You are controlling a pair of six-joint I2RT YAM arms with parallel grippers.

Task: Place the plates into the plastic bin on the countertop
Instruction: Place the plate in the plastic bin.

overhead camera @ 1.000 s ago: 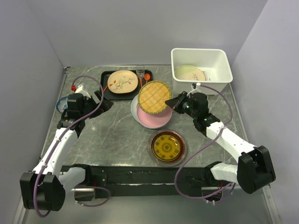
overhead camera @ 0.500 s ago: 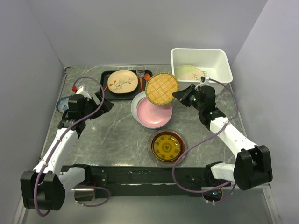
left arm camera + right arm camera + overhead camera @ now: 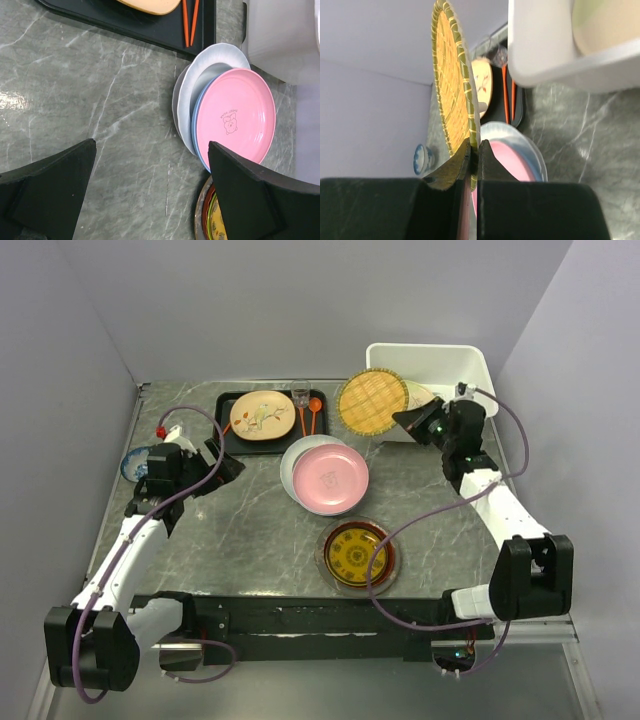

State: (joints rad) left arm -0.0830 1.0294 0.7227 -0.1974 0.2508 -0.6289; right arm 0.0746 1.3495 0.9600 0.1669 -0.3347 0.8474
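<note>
Yellow-green woven-look plate (image 3: 372,403) is clamped by its edge in the right fingers (image 3: 405,420), tilted up at the plastic bin's (image 3: 430,346) left rim. Left fingers (image 3: 225,462) gape wide over the worktop (image 3: 250,530).

White arm links (image 3: 130,550), black joint housings (image 3: 535,575), looping purple cables (image 3: 73,660), matte black wedge-shaped jaws

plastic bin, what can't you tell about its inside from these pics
- Top external: woven plate in the right claw covers the plastic bin's left part; its pale plate barely shows.
- Right wrist: frame edges crop bin and plate.
- Left wrist: of the bin, only the outer side shows.
</note>
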